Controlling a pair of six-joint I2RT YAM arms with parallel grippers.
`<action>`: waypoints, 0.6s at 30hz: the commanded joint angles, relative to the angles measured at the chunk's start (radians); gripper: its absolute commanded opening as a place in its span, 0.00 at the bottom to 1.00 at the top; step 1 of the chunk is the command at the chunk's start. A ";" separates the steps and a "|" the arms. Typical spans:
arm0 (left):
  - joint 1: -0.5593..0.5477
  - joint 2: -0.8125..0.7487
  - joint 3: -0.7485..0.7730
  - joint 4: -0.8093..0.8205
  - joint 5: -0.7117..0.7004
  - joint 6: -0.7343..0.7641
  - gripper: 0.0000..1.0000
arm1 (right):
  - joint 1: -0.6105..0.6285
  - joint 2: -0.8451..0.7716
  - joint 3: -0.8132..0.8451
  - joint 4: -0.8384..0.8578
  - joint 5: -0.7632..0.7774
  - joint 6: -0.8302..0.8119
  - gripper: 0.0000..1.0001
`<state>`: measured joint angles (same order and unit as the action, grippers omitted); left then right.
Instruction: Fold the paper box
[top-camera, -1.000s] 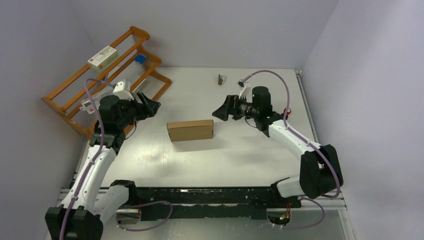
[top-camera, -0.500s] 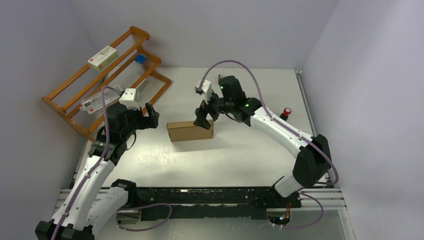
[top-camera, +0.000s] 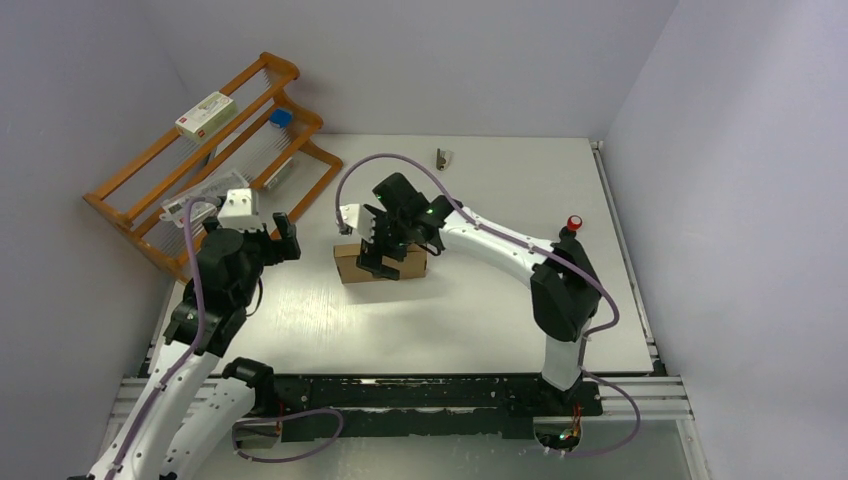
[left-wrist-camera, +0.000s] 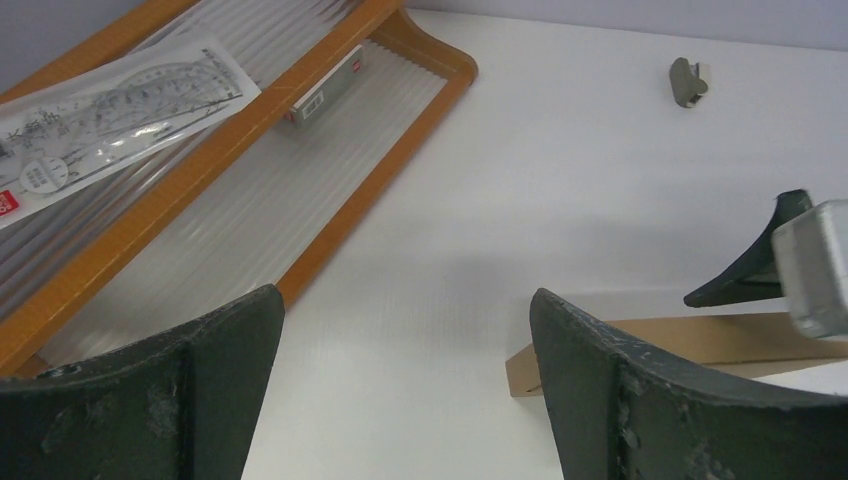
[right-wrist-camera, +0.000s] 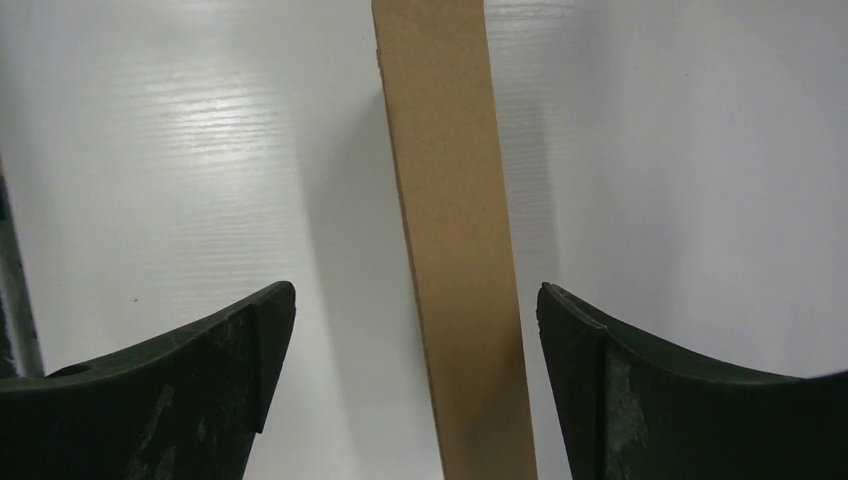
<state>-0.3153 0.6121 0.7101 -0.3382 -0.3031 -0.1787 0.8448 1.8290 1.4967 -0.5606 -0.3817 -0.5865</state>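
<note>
Well, the paper box (top-camera: 412, 264) stands on edge a little left of the table's (top-camera: 480, 320) middle, with its long side running left to right. The right gripper (top-camera: 380, 258) hangs directly over the box's left half. Its jaws are spread wide, one finger on each side of the cardboard. The right wrist view shows the box (right-wrist-camera: 455, 250) as a narrow brown strip between the two fingers, with bare white table on both sides of it, so that gripper (right-wrist-camera: 415, 295) grasps nothing.

The left gripper (top-camera: 284, 236) sits off to the box's left, near the lower end of the wooden rack (top-camera: 278, 68). It too is gaping and empty. From its own camera the box's (left-wrist-camera: 700, 340) near corner shows just past one finger (the right arm's dark fingertip is poised at that end too).

There is broad bare tabletop in front of the box toward the arm bases, and more to its right. The rack slants across the back left corner. A small grey piece (top-camera: 441, 158) near the back edge and a red-topped knob (top-camera: 574, 222) near the right edge both lie well apart from the box.
</note>
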 joint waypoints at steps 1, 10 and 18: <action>-0.004 -0.015 -0.006 -0.008 -0.046 0.014 0.97 | 0.010 0.051 0.077 -0.044 0.062 -0.073 0.91; -0.005 -0.036 -0.009 -0.009 -0.060 0.010 0.97 | 0.037 0.064 0.098 -0.091 0.136 -0.145 0.56; -0.005 -0.041 -0.008 -0.010 -0.074 0.005 0.96 | 0.113 -0.048 0.015 -0.037 0.305 -0.169 0.26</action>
<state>-0.3161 0.5816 0.7074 -0.3431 -0.3496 -0.1791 0.9146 1.8683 1.5482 -0.6250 -0.2001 -0.7265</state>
